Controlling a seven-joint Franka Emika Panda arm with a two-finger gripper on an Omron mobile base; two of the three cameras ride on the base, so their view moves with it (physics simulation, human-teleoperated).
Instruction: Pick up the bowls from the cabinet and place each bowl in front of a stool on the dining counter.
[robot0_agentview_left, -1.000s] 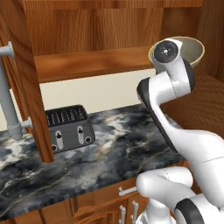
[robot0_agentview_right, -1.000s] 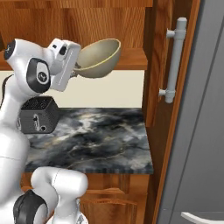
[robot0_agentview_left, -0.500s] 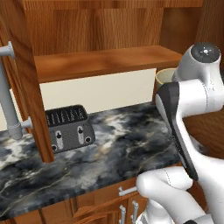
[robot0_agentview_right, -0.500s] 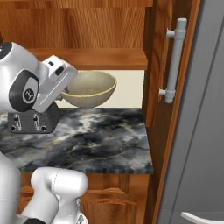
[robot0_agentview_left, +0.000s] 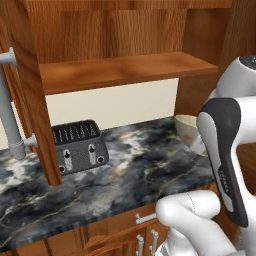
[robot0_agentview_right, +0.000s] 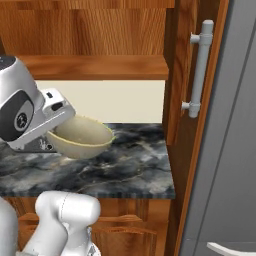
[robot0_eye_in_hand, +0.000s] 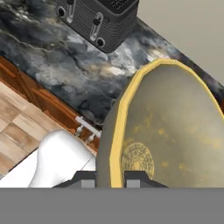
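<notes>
- Kitchen wall run: marbled counter (robot0_agentview_left: 115, 170) below, open wooden cabinet (robot0_agentview_left: 125, 70) above, its shelf (robot0_agentview_right: 95, 67) bare in both base views.
- Toaster (robot0_agentview_left: 79, 146) at the back of the counter, under the shelf's left end; a door with a grey bar handle (robot0_agentview_right: 198, 67) out to the right of the shelf.
- Big change in one second: bowl (robot0_agentview_right: 81, 136) was up level with the shelf, mouth tipped toward the room; half a second on, already below the shelf; now lower again, just above the counter and right of the toaster.
- Arm swung down and back with it, away from the cabinet.
- Meaning, as a judgement: pick-up from the cabinet done for this bowl, carry phase under way; trip to the dining counter and the stools yet to come, none of that in sight here.
- Gripper (robot0_eye_in_hand: 110, 179) pinched tight on the bowl's rim: one finger (robot0_eye_in_hand: 136, 178) inside the wall, its partner outside, yellow edge running up between them.
- Bowl hanging from that one rim pinch, tilted, not resting on the counter as far as the right base view tells.
- Risk, by judgement: thin rim grip on a wide bowl, so slip or swing likely under a fast turn.
</notes>
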